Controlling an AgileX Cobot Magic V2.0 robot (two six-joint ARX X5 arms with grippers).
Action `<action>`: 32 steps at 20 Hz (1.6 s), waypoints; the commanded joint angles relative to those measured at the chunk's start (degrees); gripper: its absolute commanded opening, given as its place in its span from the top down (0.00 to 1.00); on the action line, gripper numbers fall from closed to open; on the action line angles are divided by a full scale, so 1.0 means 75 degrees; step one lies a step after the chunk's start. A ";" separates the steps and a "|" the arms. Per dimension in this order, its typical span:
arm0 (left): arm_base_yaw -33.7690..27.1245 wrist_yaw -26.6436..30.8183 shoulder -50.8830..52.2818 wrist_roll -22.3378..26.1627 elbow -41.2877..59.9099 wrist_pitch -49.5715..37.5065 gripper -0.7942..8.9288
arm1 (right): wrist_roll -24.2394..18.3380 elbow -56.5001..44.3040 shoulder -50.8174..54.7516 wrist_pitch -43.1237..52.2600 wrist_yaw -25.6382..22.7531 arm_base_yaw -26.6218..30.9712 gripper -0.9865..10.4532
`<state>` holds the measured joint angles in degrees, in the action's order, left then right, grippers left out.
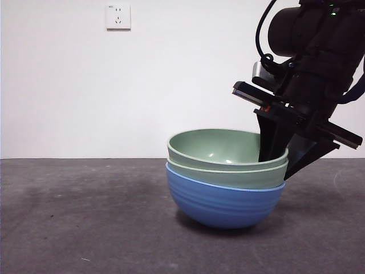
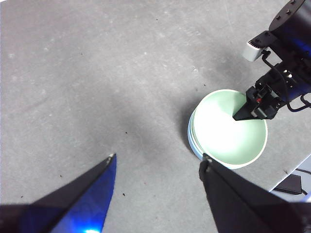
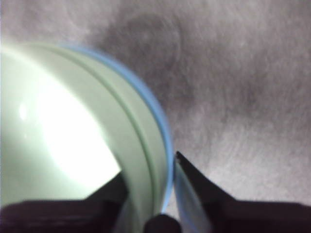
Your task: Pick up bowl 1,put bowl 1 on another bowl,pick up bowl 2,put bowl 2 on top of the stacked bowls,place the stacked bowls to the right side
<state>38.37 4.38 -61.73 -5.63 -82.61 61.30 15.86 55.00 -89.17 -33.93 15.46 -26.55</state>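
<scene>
The gray bench [image 1: 85,228] comes first, bare and a bit speckled close up. A little farther back, right of the middle in the front view, sit the stacked bowls [image 1: 226,177]. The blue bowl [image 1: 223,202] is at the bottom, and its round base touches the bench. Two pale green bowls nest inside it: the lower green bowl [image 1: 239,176] shows only as a band above the blue rim, and the top green bowl [image 1: 219,147] sits inside that one, open side up. Nothing is inside the top bowl. The right gripper [image 1: 279,160] comes down from the top right, big and dark, and it is at the right side of the stack. One jaw goes down inside the top green bowl and the other jaw is outside the rims, so the gripper is pinching the edge of the stacked bowls. The right wrist view shows this up close: the green and blue rims run between its two jaws. The left gripper [image 2: 158,162] hangs high above the bench, away from the bowls, with its jaws spread wide and nothing between them. At the far back is a white wall [image 1: 57,85] with a wall socket [image 1: 118,16] up high.
</scene>
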 commanded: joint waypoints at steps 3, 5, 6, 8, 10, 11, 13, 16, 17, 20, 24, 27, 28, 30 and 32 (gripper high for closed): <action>-0.0020 0.0015 0.0006 -0.0026 -0.0003 0.0026 0.62 | -0.0064 -0.0041 -0.0050 -0.0012 -0.0052 -0.0012 0.92; -0.0020 0.0015 0.0006 -0.0023 -0.0003 0.0032 0.62 | -0.0061 -0.0041 -0.0023 0.0105 -0.0050 -0.0012 0.92; -0.0020 0.0015 0.0006 -0.0020 -0.0003 0.0044 0.62 | -0.0061 -0.0041 0.0064 0.0125 -0.0050 -0.0012 0.92; -0.0020 0.0015 0.0006 -0.0017 -0.0003 0.0035 0.62 | -0.0058 -0.0038 0.0379 0.0137 -0.0052 -0.0012 0.92; -0.0020 0.0015 0.0006 -0.0009 -0.0003 0.0003 0.62 | -0.0035 -0.0032 0.0796 0.0149 -0.0076 0.0006 0.92; -0.0020 0.0017 0.0006 0.0029 -0.0003 -0.0017 0.62 | -0.0029 -0.0009 0.0988 0.0143 -0.0079 0.0076 0.92; -0.0020 0.0015 0.0006 0.0122 -0.0003 -0.0032 0.62 | -0.0032 0.0146 0.1230 0.0114 -0.0090 0.0294 0.92; -0.0020 0.0009 0.0006 0.0157 -0.0003 0.0012 0.62 | -0.0041 0.0580 0.1230 0.0125 -0.0146 0.0833 0.92; -0.0020 0.0009 0.0003 0.0160 -0.0003 0.0023 0.62 | -0.0050 0.0761 0.1151 0.0192 -0.0242 0.1064 0.92; -0.0020 0.0006 0.0003 0.0184 -0.0003 0.0020 0.62 | -0.0125 0.1209 0.0743 0.0239 -0.0338 0.1702 0.92; -0.0017 0.0000 0.0003 0.0184 -0.0003 0.0029 0.62 | -0.0189 0.1510 -0.0143 0.0303 -0.0344 0.2328 0.92; -0.0017 0.0000 0.0003 0.0184 -0.0003 0.0047 0.62 | -0.0318 0.1559 -0.0784 0.0367 -0.0533 0.2614 0.92; -0.0020 0.0000 0.0003 0.0184 -0.0003 0.0050 0.62 | -0.0332 0.1559 -0.0941 0.0425 -0.0539 0.2696 0.92; -0.0017 0.0000 0.0003 0.0181 -0.0003 0.0070 0.62 | -0.0358 0.1562 -0.1174 0.0539 -0.0542 0.2859 0.92; -0.0017 0.0000 0.0003 0.0178 -0.0003 0.0073 0.62 | -0.0417 0.1562 -0.1326 0.0568 -0.0542 0.3040 0.92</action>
<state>38.37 4.36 -61.76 -4.95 -82.61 61.95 13.43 66.26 -98.35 -30.39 11.86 -3.86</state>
